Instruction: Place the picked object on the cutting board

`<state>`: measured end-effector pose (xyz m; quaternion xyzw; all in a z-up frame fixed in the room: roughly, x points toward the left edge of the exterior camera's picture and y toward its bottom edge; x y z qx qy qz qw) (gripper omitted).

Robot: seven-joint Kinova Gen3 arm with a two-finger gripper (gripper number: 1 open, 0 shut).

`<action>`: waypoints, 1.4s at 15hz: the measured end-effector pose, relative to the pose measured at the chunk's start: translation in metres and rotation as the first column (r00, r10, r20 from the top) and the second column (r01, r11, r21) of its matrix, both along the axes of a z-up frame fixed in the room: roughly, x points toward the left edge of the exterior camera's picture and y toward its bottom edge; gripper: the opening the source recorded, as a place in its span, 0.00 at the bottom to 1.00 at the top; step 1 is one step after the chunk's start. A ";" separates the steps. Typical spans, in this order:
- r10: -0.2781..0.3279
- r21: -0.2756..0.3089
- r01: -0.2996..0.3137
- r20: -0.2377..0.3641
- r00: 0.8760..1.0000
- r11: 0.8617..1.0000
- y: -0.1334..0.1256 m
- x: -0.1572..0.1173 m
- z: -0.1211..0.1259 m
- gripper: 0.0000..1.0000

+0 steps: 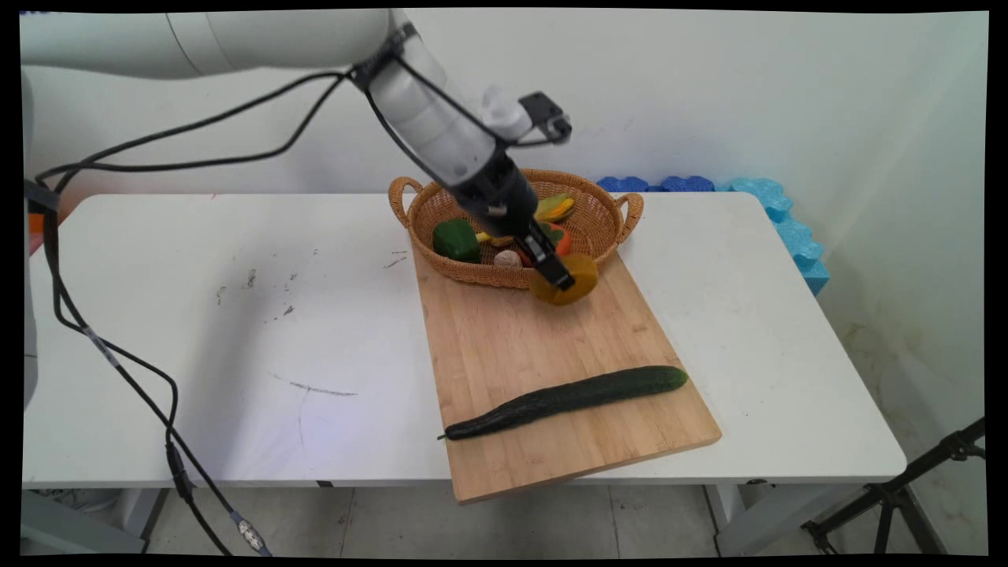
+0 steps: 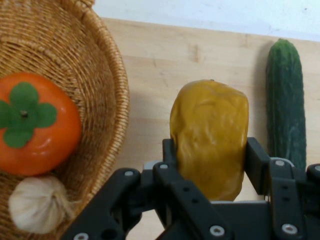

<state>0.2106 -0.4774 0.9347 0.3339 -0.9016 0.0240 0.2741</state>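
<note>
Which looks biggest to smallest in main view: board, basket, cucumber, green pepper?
1. board
2. basket
3. cucumber, longer than the basket is wide but far slimmer, so that pair is arguable
4. green pepper

Basket (image 1: 598, 236) behind, bare board (image 1: 504, 346) ahead

Even, diffuse indoor lighting; both views evenly exposed.

In the main view the white table (image 1: 236, 315) is bright without hard glare; the arm casts only a faint, soft-edged shadow on it, and the cucumber (image 1: 567, 398) leaves a thin shadow on the cutting board (image 1: 551, 346). In the hand view the yellow potato (image 2: 210, 145) is sharp, with mild sheen, while the gripper (image 2: 210, 165) linkage at the bottom edge is dark.
</note>
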 end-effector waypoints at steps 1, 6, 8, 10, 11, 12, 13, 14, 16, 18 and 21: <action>0.003 -0.002 -0.003 0.002 1.000 1.000 0.003 -0.003 -0.009 0.00; 0.014 -0.009 -0.014 0.008 1.000 1.000 0.008 -0.016 -0.042 0.00; 0.018 -0.013 -0.017 0.011 1.000 1.000 0.009 -0.020 -0.053 0.00; 0.022 -0.016 -0.021 0.014 1.000 1.000 0.009 -0.022 -0.062 0.00; 0.023 -0.019 -0.023 0.016 1.000 1.000 0.009 -0.024 -0.067 0.00; 0.025 -0.021 -0.024 0.017 1.000 0.999 0.009 -0.025 -0.071 0.00; 0.026 -0.023 -0.026 0.018 0.999 0.999 0.009 -0.026 -0.075 0.00; 0.027 -0.024 -0.026 0.019 0.999 0.999 0.009 -0.027 -0.077 0.00; 0.029 -0.028 -0.028 0.021 0.999 0.999 0.009 -0.030 -0.084 0.00; 0.030 -0.032 -0.030 0.022 0.999 0.999 0.009 -0.032 -0.089 1.00; 0.032 -0.034 -0.032 0.021 0.999 0.999 0.009 -0.033 -0.093 1.00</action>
